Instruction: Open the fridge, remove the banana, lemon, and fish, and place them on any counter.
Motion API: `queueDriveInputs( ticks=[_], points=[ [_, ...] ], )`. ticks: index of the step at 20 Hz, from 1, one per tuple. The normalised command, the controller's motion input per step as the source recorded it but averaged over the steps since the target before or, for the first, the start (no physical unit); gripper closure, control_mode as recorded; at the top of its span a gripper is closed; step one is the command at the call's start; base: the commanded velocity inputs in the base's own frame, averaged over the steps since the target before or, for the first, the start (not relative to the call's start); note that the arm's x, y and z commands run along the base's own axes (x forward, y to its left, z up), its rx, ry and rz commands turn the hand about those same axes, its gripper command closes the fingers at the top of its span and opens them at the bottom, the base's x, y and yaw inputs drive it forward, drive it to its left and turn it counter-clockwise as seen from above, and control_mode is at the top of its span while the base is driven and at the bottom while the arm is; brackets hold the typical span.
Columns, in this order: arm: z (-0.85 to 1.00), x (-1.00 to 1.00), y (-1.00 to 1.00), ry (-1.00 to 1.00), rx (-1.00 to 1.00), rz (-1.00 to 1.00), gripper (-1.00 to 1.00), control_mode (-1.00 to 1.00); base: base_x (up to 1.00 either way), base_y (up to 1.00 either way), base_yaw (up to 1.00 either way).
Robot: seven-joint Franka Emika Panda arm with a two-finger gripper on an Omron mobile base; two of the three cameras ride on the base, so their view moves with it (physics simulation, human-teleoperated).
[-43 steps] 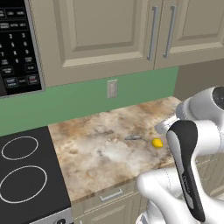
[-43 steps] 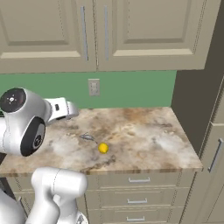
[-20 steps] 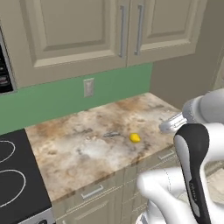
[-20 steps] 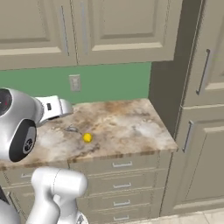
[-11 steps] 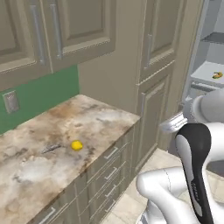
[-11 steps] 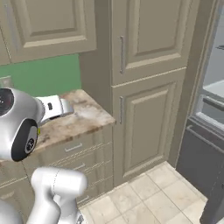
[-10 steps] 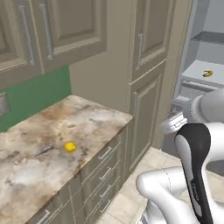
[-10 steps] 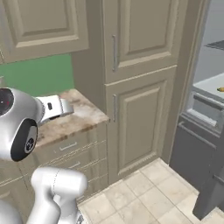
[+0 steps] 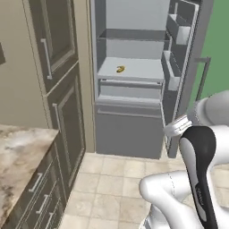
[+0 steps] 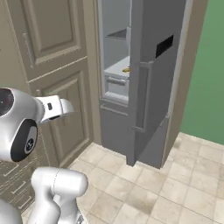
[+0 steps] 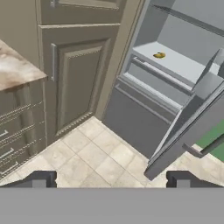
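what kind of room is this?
A kitchen, rendered: an open fridge with a banana on its shelf, beige panelled cabinets beside it, and a granite-look counter over drawers.

1. The fridge (image 9: 129,129) is matte grey outside, with a paler grey shelved interior.
2. The banana (image 9: 120,69) on the fridge shelf is yellow with a brownish-orange tinge.
3. The tall cabinets (image 9: 62,89) beside the fridge are beige with raised panels and grey bar handles.
4. The counter (image 9: 18,152) is a beige-brown speckled slab, mottled like granite.
5. The floor (image 9: 112,188) is pale cream tile with darker grout lines.
6. The wall (image 10: 205,65) past the fridge is plain green.
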Motion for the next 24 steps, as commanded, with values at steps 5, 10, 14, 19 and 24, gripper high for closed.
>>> queueDriveInputs(
  ticks=[5, 10, 14, 19, 24],
  points=[
    [0.00, 0.00, 0.00, 0.00, 0.00, 0.00, -1.00, 1.00, 0.39, 0.08, -0.49],
    [0.00, 0.00, 0.00, 0.00, 0.00, 0.00, -1.00, 1.00, 0.50, 0.49, -0.24],
    [0.00, 0.00, 0.00, 0.00, 0.00, 0.00, -1.00, 1.00, 0.44, 0.41, -0.21],
    [0.00, 0.00, 0.00, 0.00, 0.00, 0.00, -1.00, 1.00, 0.52, 0.11, -0.10],
    [0.00, 0.00, 0.00, 0.00, 0.00, 0.00, -1.00, 1.00, 0.74, 0.08, -0.08]
  ],
)
